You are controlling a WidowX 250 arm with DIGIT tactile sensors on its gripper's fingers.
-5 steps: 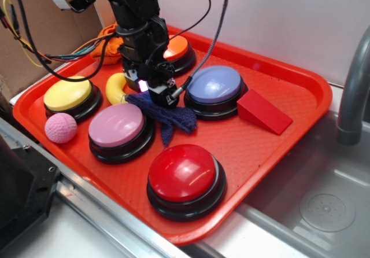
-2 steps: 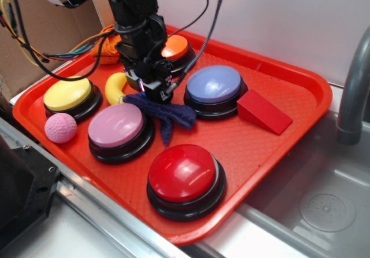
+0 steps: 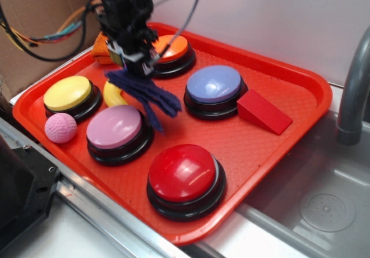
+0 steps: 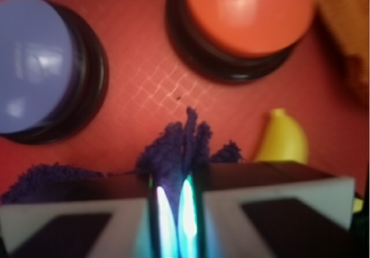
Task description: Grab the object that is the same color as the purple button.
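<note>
Navy-purple knitted rag [image 3: 144, 96] hangs pinched in my gripper [image 3: 137, 67], jaws nearly closed on it, lifted above the red tray [image 3: 272, 148], left of the purple button [image 3: 214, 84].

Your gripper [image 3: 140, 68] points down from the arm, lifted clear of the tray, jaws pinched tight on the rag [image 3: 147, 96], which dangles below them.

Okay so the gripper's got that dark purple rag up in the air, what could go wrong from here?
1. The gripper pinches only a small bunched fold of the purple rag; the rest dangles, so it might slip free.
2. The hanging tail sits just above the pink button and could drag across it.
3. The yellow banana toy lies close below and could get snagged.
</note>
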